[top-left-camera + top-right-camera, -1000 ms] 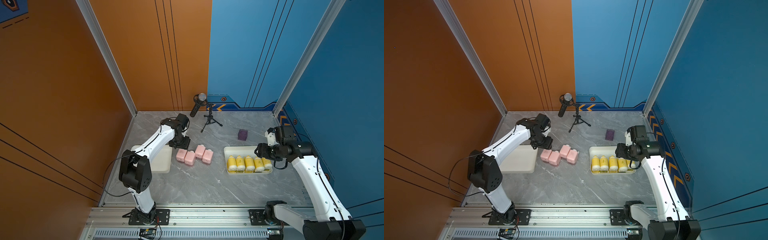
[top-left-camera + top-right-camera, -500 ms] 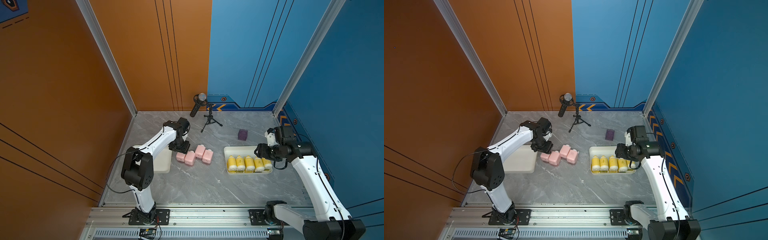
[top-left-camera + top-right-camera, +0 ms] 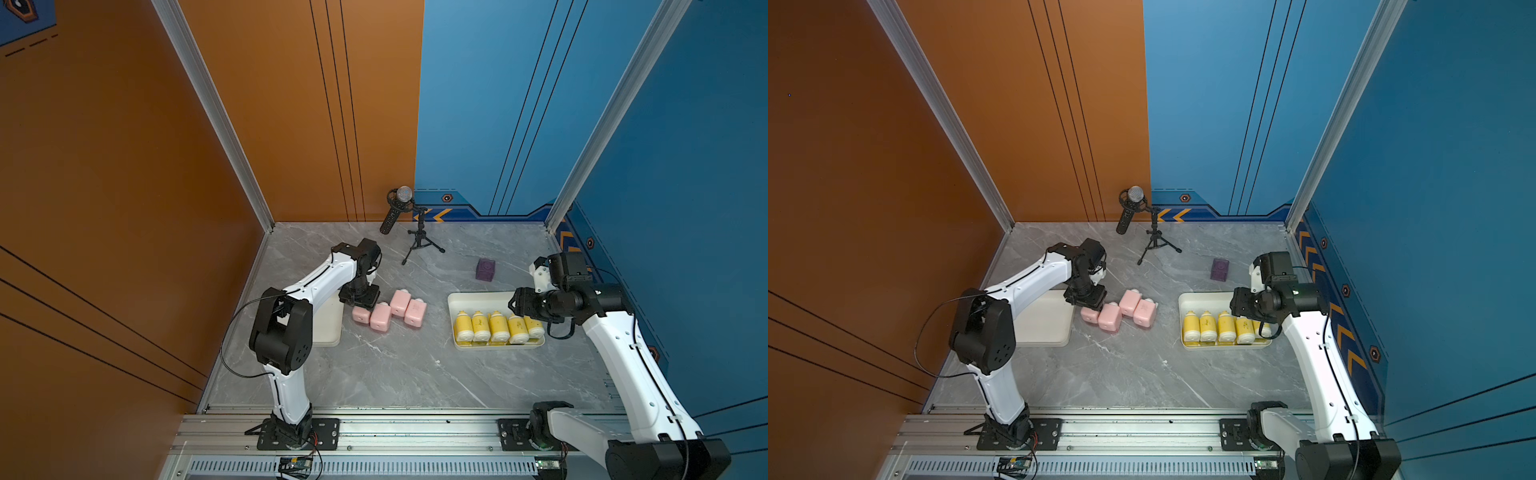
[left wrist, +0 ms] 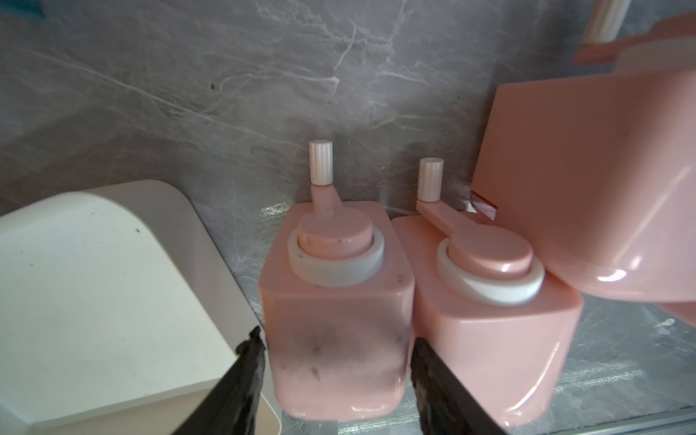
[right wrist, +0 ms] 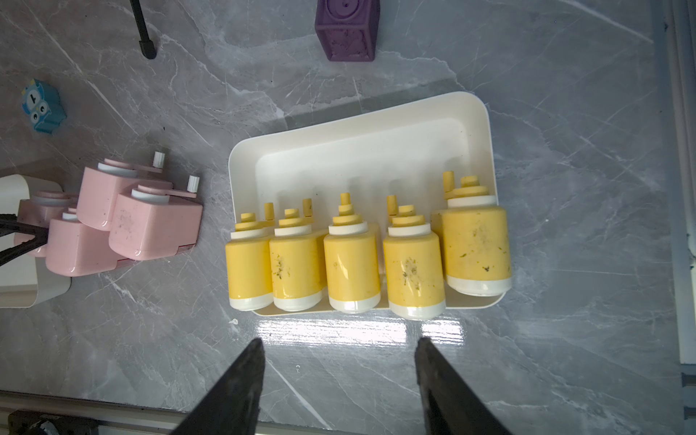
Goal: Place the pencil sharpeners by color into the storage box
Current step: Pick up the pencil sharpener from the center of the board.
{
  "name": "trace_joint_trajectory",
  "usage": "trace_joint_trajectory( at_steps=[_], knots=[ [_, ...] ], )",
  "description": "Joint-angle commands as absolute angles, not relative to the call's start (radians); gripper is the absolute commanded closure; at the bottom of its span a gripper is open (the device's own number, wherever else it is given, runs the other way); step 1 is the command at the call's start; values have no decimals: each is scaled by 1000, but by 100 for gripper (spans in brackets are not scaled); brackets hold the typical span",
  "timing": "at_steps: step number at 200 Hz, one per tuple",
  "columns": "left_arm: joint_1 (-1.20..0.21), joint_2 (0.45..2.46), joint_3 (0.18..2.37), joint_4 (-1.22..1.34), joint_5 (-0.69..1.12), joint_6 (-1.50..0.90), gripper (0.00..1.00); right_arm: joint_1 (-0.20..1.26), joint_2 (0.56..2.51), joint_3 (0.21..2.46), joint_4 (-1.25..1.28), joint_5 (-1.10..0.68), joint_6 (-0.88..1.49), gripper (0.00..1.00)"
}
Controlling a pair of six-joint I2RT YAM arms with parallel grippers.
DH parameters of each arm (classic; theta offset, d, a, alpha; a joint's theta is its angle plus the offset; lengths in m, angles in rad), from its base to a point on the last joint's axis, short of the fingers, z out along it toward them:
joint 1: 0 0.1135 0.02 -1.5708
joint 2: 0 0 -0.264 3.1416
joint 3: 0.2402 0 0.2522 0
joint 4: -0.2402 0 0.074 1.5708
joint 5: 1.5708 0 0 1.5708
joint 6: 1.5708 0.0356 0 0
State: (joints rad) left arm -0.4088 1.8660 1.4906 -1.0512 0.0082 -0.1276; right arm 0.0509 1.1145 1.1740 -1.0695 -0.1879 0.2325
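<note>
Several pink pencil sharpeners (image 3: 380,318) stand clustered on the grey table beside the left white storage box (image 3: 328,328). My left gripper (image 4: 337,339) is down on the one at the cluster's left end (image 4: 331,301). Its fingers (image 4: 248,361) are closing around both sides of that sharpener, which rests on the table next to the box's rim (image 4: 94,282). Several yellow pencil sharpeners (image 5: 352,260) lie in a row in the right storage box (image 5: 376,150). My right gripper (image 5: 341,341) is open and holds nothing. It hovers at that box's edge (image 3: 478,296).
A dark purple cube (image 3: 485,269) sits behind the right box. A microphone on a small tripod (image 3: 419,232) stands at the back. A small blue owl-faced cube (image 5: 43,107) lies behind the pink cluster. Walls close in on the left, back and right.
My left gripper has come forward and down from behind the pink cluster onto the pink pencil sharpener at its left end, and its jaws have narrowed. The right arm has not moved.
</note>
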Motion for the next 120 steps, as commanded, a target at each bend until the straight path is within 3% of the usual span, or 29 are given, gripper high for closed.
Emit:
trace_joint_trajectory(
  at_steps=[1, 53, 120],
  knots=[
    [-407, 1884, 1478, -1075, -6, -131, 39, 41, 1108, 1163, -1069, -204, 210, 35],
    [-403, 1909, 1482, -1074, -18, -137, 41, 40, 1110, 1167, -1071, -206, 206, 35],
    [-401, 1902, 1514, -1072, -32, -150, 57, 35, 1116, 1173, -1069, -211, 200, 35]
  ],
)
